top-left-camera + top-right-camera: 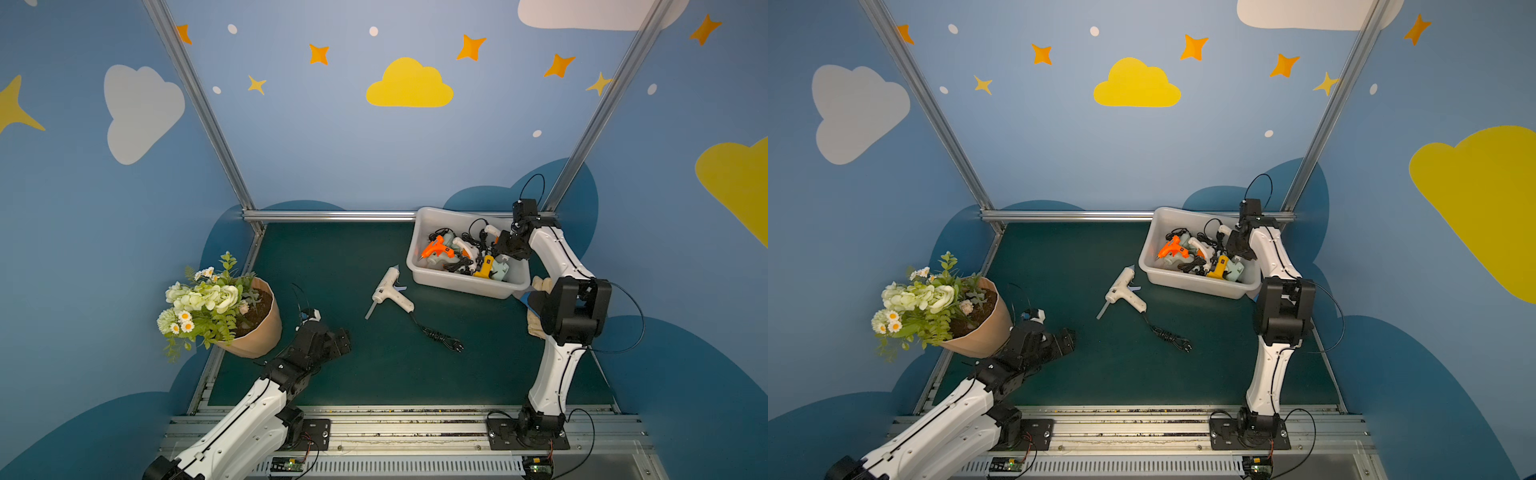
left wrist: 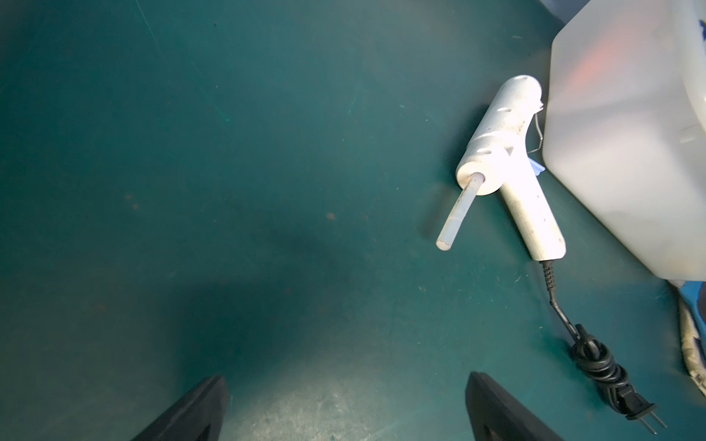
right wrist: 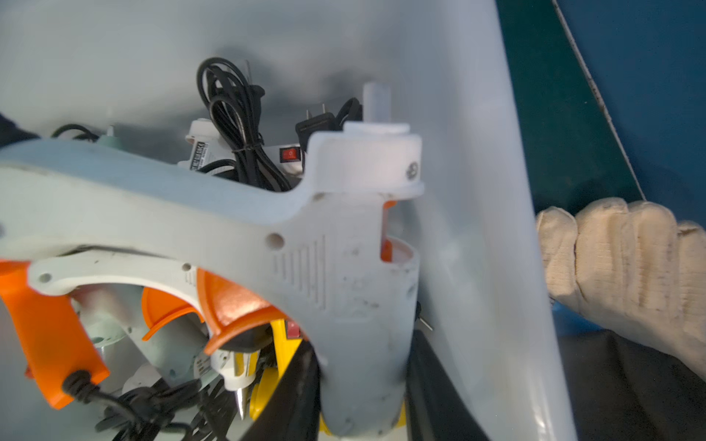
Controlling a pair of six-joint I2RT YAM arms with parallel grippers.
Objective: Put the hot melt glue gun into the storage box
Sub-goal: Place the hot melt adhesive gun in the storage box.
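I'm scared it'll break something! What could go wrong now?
The right gripper, clamped on the white plastic glue gun with an orange trigger, sits inside the pale grey plastic storage box among tangled black cords; one might snag on the way out. A cream work glove rests just outside the box wall, near that arm.

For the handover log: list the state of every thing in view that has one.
left gripper, open, empty
right gripper, shut on white-and-orange glue gun
storage box, lidless, several glue guns inside
white glue gun, lying on the green mat, outside the box
power cord, bundled, unplugged
flower pot, tilted
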